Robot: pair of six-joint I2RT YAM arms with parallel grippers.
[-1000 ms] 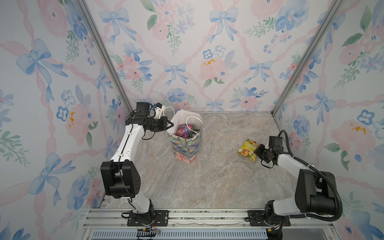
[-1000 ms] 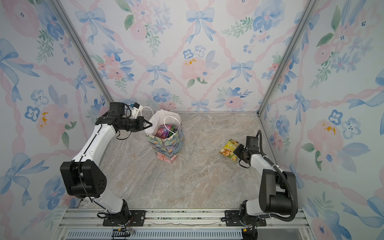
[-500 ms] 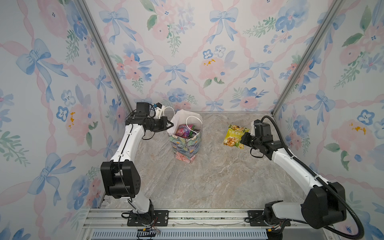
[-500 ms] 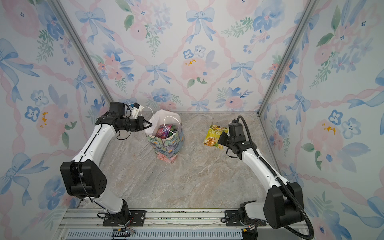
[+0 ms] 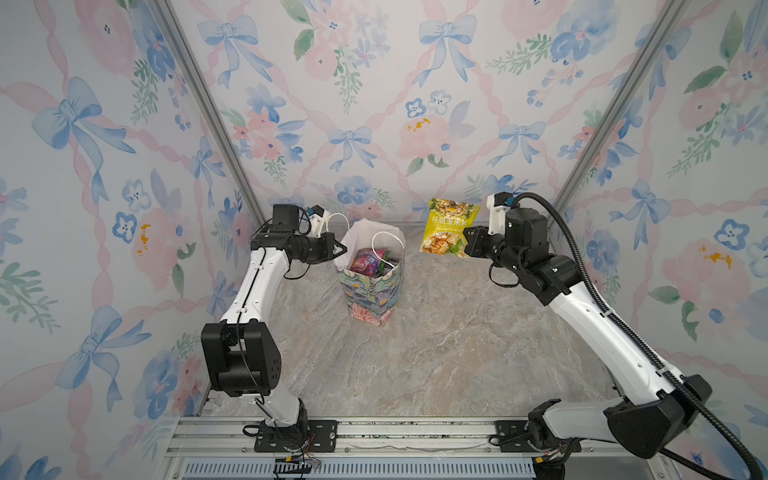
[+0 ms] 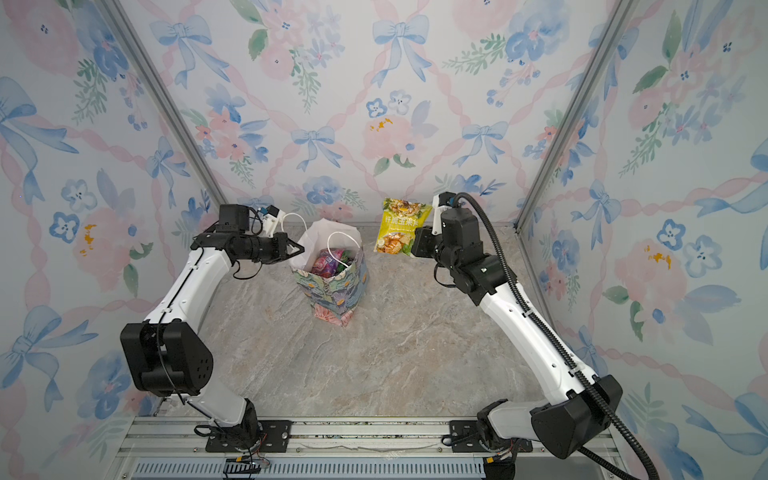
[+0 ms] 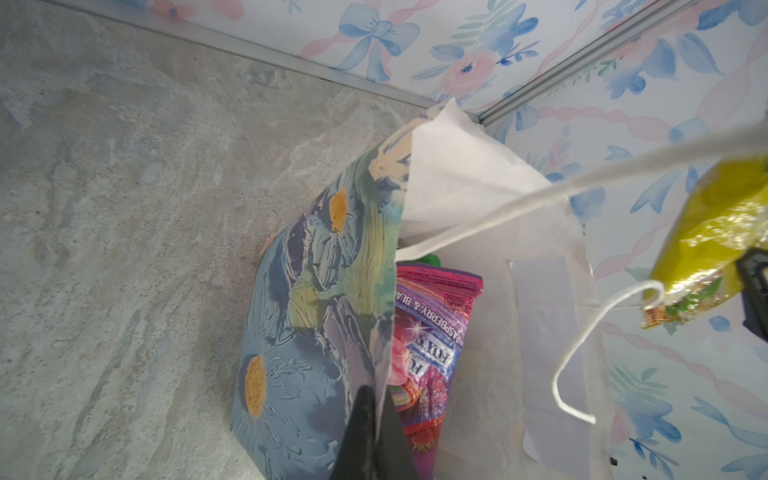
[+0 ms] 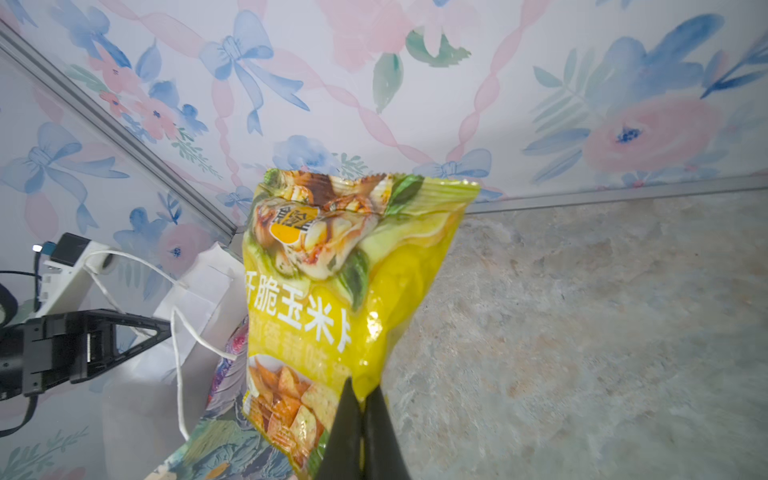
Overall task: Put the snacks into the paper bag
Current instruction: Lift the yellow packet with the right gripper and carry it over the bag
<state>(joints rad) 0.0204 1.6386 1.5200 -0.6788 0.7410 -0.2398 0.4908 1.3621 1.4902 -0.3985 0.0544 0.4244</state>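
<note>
Floral walls [image 5: 374,104] close in a marbled table [image 5: 436,361] on three sides. The left arm [image 5: 253,286] and right arm [image 5: 602,332] both reach from the front rail toward the back wall.

The bag [image 5: 370,295] [image 6: 332,291] stands upright on the table, left of centre and near the back wall, with its mouth open and its white inside showing. The yellow packet [image 5: 446,228] [image 6: 401,228] hangs in the air to the right of the bag's mouth. It is higher than the rim and apart from it, its printed face toward the top views.

A purple packet [image 5: 365,264] [image 7: 432,345] marked FOX'S lies inside the bag, with other bright packets under it that are too hidden to tell apart.

The left gripper [image 5: 343,249] [image 7: 376,419] is closed on the bag's left rim, with the paper wall between its two fingers. The right gripper [image 5: 467,245] [image 8: 363,399] is clamped on the yellow packet's right edge, low down, so the rest of the packet extends to the left of the jaws.

One white cord handle [image 5: 386,245] arches over the bag's mouth. The other [image 5: 336,220] rises by the left wrist camera mount, though whether they touch is unclear.
</note>
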